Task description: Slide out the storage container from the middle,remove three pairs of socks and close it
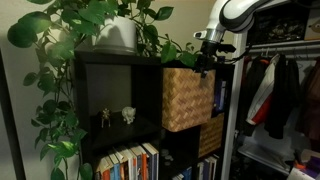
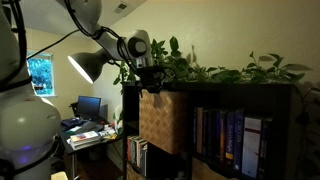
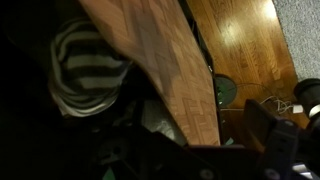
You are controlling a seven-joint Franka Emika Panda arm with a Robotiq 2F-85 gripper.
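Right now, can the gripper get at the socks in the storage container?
Probably yes: the storage container is slid out of the shelf, the open gripper hangs above its uncovered top, and striped socks show in the wrist view.

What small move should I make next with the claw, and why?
Probably move the claw inward from the rim, over the striped socks. The storage container already sits slid out of the shelf, the claw hangs open above its top, and nothing is held yet.
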